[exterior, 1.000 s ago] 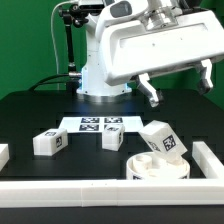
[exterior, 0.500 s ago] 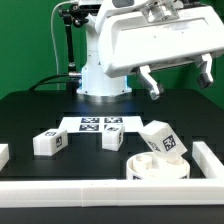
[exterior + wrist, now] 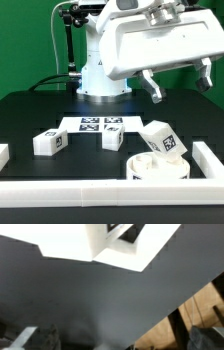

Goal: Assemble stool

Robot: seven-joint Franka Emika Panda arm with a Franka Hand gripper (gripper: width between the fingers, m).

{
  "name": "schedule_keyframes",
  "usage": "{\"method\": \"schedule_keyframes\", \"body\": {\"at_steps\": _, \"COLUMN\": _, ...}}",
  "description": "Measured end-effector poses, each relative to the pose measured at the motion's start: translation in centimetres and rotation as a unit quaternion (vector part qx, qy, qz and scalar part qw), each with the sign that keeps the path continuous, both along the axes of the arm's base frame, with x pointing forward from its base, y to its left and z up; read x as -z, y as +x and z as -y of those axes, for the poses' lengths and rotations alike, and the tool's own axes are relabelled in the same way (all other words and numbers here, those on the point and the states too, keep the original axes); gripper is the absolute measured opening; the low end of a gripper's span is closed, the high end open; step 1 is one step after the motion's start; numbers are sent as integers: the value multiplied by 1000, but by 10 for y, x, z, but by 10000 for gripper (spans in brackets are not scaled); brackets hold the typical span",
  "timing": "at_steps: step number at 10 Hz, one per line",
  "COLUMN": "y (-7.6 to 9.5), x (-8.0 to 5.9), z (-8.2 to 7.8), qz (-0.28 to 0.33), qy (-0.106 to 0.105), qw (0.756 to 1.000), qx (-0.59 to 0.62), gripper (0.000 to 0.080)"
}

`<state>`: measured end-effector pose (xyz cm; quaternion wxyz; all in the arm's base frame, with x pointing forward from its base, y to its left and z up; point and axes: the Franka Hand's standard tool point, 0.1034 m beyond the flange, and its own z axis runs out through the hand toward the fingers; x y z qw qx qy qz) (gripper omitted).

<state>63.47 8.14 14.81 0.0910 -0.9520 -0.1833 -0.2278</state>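
Observation:
The white round seat (image 3: 157, 168) lies at the front of the exterior view's right. One white tagged leg block (image 3: 161, 139) rests tilted on top of it. Two more leg blocks (image 3: 48, 142) (image 3: 113, 139) lie on the black table near the marker board (image 3: 100, 124). My gripper (image 3: 178, 82) hangs high above the seat and leg, open and empty, with both dark fingers apart. In the wrist view a white tagged part (image 3: 115, 246) shows over the dark table. The fingers (image 3: 28, 338) are blurred there.
A low white wall runs along the front (image 3: 90, 190) and the exterior view's right (image 3: 209, 156), with a short piece on the left (image 3: 3, 153). The robot base (image 3: 100, 80) stands behind the marker board. The wrist view shows the table edge and wooden floor (image 3: 195, 314).
The gripper has drifted slightly toward the exterior view's right, still open. The seat and leg blocks have not moved.

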Motion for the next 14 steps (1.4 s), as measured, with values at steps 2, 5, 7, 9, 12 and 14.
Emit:
{"method": "schedule_keyframes", "body": {"at_steps": 2, "y": -5, "x": -4, "z": -12, "qz": -71, "qy": -3, "qw": 997, "qx": -17, "gripper": 649}}
{"method": "schedule_keyframes", "body": {"at_steps": 5, "y": -16, "x": -4, "z": -19, "qz": -143, "qy": -19, "qw": 987, "qx": -64, "gripper": 649}}
{"method": "schedule_keyframes", "body": {"at_steps": 7, "y": -9, "x": -5, "z": -16, "qz": -139, "qy": -40, "qw": 981, "qx": -126, "gripper": 649}}
{"method": "schedule_keyframes", "body": {"at_steps": 9, "y": -5, "x": -3, "z": -16, "qz": -105, "qy": -62, "qw": 975, "qx": -188, "gripper": 649}}
{"method": "schedule_keyframes", "body": {"at_steps": 12, "y": -5, "x": -3, "z": -18, "qz": -104, "qy": -62, "qw": 974, "qx": -192, "gripper": 649}}
{"method": "schedule_keyframes", "body": {"at_steps": 14, "y": -4, "x": -2, "z": -17, "qz": -96, "qy": -68, "qw": 971, "qx": -210, "gripper": 649}}
